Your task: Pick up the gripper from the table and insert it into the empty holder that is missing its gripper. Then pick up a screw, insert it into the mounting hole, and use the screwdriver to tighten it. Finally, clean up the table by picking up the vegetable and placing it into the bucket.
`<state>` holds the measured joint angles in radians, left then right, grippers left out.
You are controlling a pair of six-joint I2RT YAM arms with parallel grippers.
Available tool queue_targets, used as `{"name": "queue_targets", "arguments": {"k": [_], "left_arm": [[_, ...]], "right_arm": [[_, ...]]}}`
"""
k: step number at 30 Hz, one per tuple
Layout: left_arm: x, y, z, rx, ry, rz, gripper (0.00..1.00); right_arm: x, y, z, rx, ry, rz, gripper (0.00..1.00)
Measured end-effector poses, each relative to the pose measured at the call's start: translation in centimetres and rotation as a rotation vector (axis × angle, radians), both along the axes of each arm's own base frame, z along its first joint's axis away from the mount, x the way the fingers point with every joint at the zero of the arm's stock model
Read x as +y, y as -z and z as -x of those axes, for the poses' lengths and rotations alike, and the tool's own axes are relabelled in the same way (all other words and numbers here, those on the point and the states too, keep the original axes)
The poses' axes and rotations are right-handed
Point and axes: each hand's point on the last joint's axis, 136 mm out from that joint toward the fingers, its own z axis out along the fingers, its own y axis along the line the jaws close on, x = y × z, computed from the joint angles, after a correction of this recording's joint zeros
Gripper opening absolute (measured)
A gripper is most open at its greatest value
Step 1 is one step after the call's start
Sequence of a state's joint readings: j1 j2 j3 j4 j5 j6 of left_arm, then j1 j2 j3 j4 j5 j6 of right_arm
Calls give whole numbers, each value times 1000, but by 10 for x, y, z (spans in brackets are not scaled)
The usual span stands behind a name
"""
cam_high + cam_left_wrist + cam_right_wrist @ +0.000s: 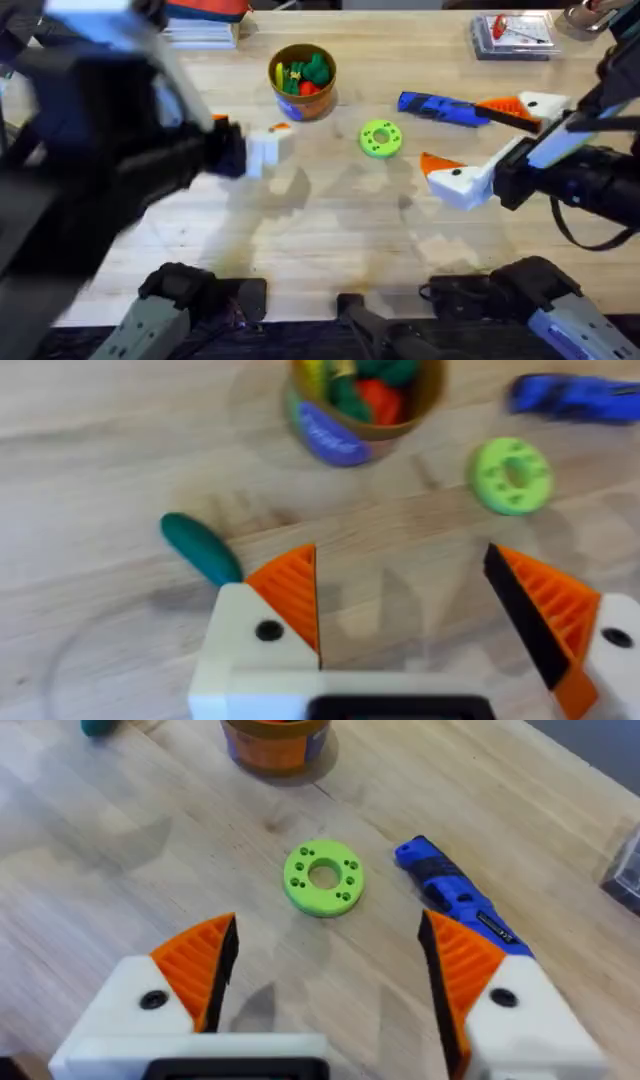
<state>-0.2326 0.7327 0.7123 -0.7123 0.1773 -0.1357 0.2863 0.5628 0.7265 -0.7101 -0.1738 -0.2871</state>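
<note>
Both grippers – left (405, 610), right (325, 970) – gape wide and empty, so a sloppy grab could roll the vegetable (200, 547) away from the bucket (362, 405).

Left arm: your left gripper (405, 625) rides high under the overhead camera, jaws spread wide.
Right arm: your right gripper (325, 980) reaches inward, low over the table, jaws wide apart.

No legible txt, labels or nos. anywhere; print on the screwdriver (470, 905) too blurry.
</note>
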Motion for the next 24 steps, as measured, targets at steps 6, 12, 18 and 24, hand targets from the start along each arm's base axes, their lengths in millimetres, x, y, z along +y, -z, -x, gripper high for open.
{"name": "queue_targets", "arguments": {"k": [6, 12, 18, 24], "left_arm": [[15, 31, -41, 174, -125, -71, 986], [28, 66, -56, 289, -195, -113, 986], [66, 94, -74, 364, -391, -88, 986], [83, 133, -90, 436, -496, -69, 986]], "right_arm": [[0, 0, 0, 0, -1, 0, 994], [0, 0, 0, 0, -1, 0, 993], [0, 0, 0, 0, -1, 0, 994], [0, 0, 0, 0, -1, 0, 994]]}}
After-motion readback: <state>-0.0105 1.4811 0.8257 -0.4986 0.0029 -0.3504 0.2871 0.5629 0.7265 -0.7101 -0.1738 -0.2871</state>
